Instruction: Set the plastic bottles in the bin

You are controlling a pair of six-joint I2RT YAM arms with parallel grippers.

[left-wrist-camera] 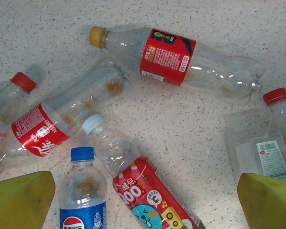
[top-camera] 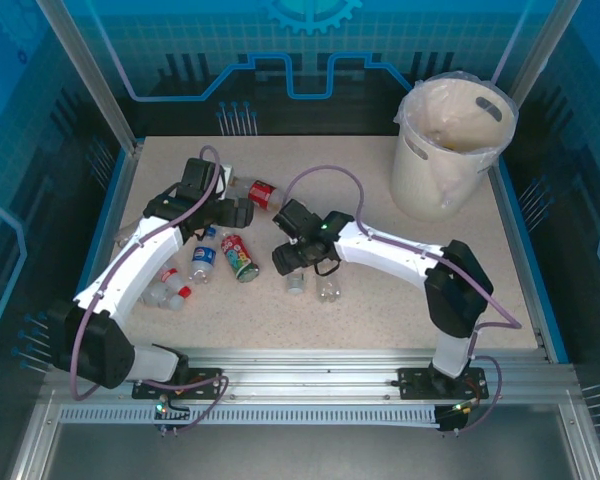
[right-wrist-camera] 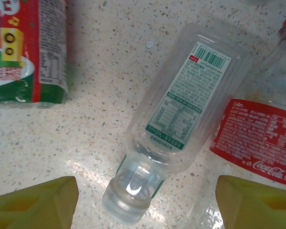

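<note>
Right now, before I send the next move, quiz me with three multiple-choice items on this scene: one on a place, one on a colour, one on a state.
1. Where on the table does the bin stand?
A. far right corner
B. near left corner
C. between the arm bases

2. The cap of the Pepsi bottle is:
A. red
B. blue
C. yellow

3. How is the left gripper?
A. shut on a bottle
B. shut on nothing
C. open, holding nothing

Answers:
1 A, the top view shows it at the far right.
2 B, the left wrist view shows it blue.
3 C, its yellow fingers stand wide apart, gripping nothing.
</note>
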